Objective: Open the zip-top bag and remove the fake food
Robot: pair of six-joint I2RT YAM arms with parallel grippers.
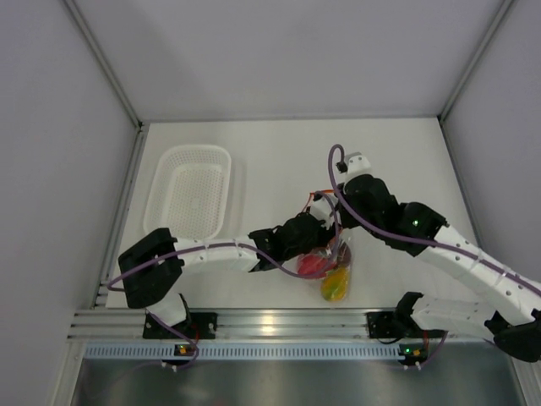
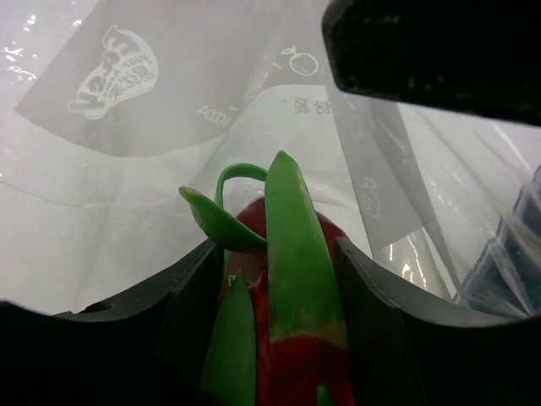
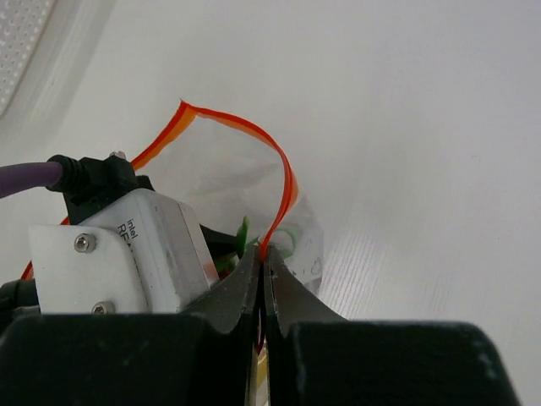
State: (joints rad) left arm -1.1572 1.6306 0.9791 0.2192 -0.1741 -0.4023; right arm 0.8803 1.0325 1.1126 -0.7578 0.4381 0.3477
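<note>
Lettering "intel" marks the wrist camera (image 3: 127,245); white print on the zip-top bag (image 2: 127,186) is illegible. Inside it the left gripper (image 2: 279,279) clasps the red fruit (image 2: 292,355), and the right gripper (image 3: 263,262) pinches the zip strip (image 3: 287,182).

We see a white plastic basket (image 1: 193,194) with fine perforations lying on the white table (image 1: 279,152), towards its far left side, with its long side running away from us. One corner of it shows at the top left of the right wrist view (image 3: 21,34). A metal rail (image 1: 270,323) runs along the table's near edge. Grey walls (image 1: 51,169) enclose the table.
</note>
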